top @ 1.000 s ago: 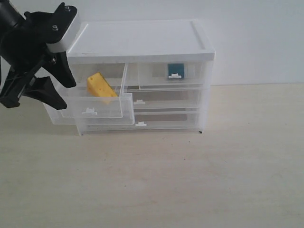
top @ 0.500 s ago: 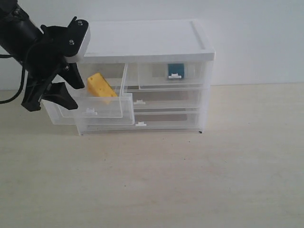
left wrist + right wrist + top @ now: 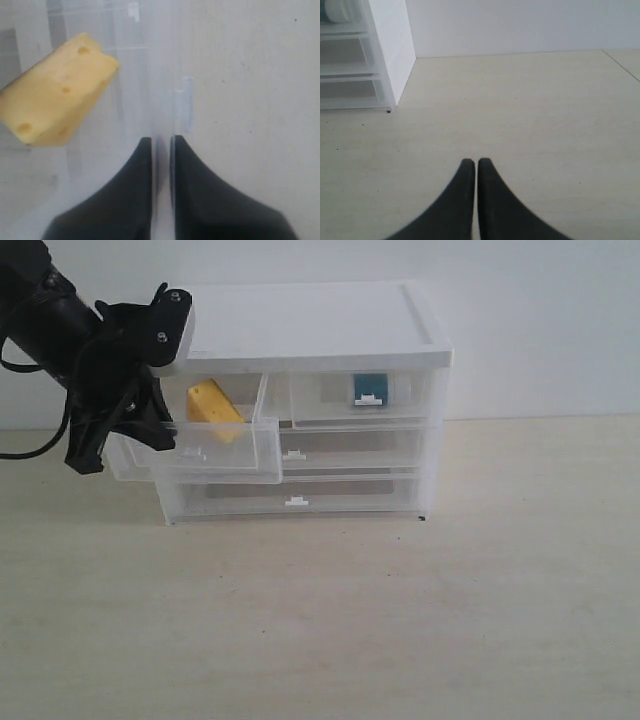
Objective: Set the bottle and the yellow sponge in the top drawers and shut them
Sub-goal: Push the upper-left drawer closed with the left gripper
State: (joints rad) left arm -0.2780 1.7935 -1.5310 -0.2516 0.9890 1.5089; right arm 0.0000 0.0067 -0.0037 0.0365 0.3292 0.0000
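My L tool (image 3: 161, 140) is closed and pinches the thin front wall of the left top drawer (image 3: 230, 452). This drawer stands part-way out of the cabinet (image 3: 300, 325), a bit skewed. The yellow sponge (image 3: 213, 405) lies tilted inside it. The bottle (image 3: 370, 387) is in the right top drawer (image 3: 330, 408), which is pushed in. R tool (image 3: 472, 161) is closed w/ nothing in it, over the surface (image 3: 530, 100) beside the cabinet.

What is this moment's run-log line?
left gripper: shut on front of translucent white top-left drawer, part open | yellow wedge-shaped foam sponge: inside it | teal-labelled bottle: in closed top-right drawer | right gripper: shut, empty
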